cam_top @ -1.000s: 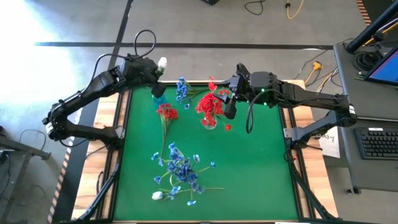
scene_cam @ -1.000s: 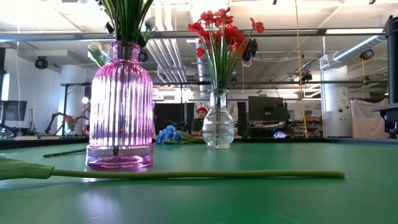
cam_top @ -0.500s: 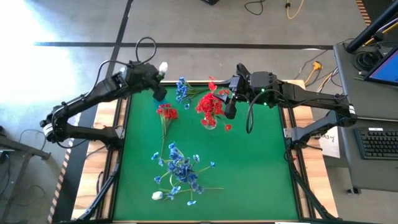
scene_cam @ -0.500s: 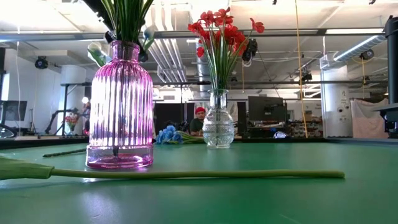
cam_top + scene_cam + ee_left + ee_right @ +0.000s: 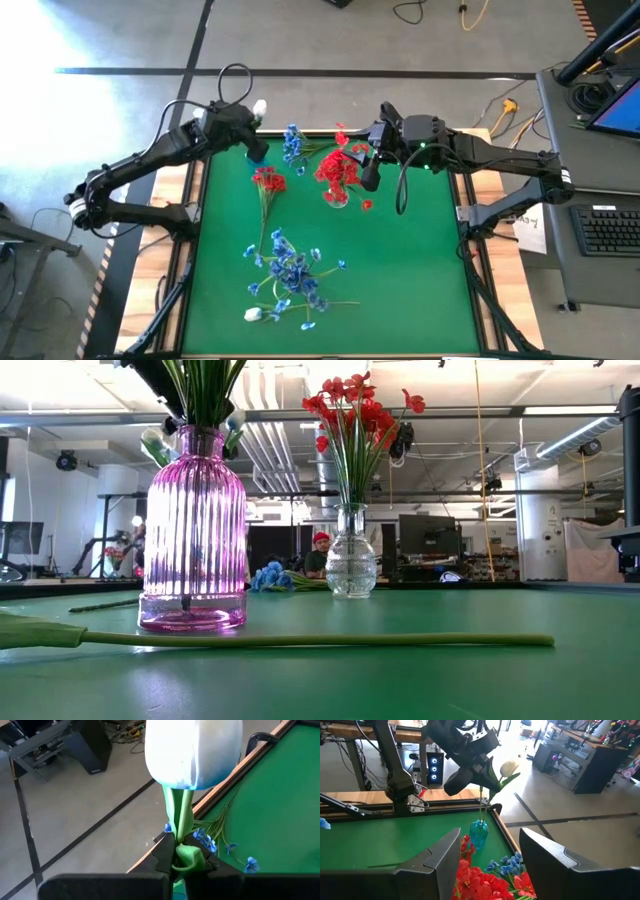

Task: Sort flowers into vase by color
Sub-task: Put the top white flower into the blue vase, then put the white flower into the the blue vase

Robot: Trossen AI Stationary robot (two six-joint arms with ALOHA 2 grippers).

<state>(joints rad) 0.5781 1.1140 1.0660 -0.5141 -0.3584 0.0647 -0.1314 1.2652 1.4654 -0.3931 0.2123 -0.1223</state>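
Note:
My left gripper (image 5: 249, 126) is at the table's far-left corner, shut on a white tulip (image 5: 192, 750). The tulip's bud (image 5: 259, 106) stands above a small blue vase (image 5: 479, 834), (image 5: 257, 153). My right gripper (image 5: 368, 176) hangs open beside the red blooms in the clear vase (image 5: 338, 178), (image 5: 352, 565) and touches nothing. A loose red flower (image 5: 268, 181), a blue spray (image 5: 292, 141) and another white flower (image 5: 255, 314) lie on the green mat. A pink vase (image 5: 192, 530) holds green stems. My left gripper pinches the white tulip's green stem (image 5: 178, 832) just below the bud, with a leaf caught between the two fingers. The stem stands upright below the hold. Its lower end (image 5: 480, 810) reaches down into the blue vase.
A cluster of blue flowers (image 5: 291, 271) sits near the middle front of the mat. A long stem (image 5: 320, 641) lies across the foreground in the low view. The wooden table rim (image 5: 195, 180) borders the mat. The mat's right third (image 5: 420, 270) is bare green.
My left gripper has sunk a little over the blue vase, carrying the white tulip with it. In the low view more of the arm shows above the pink vase.

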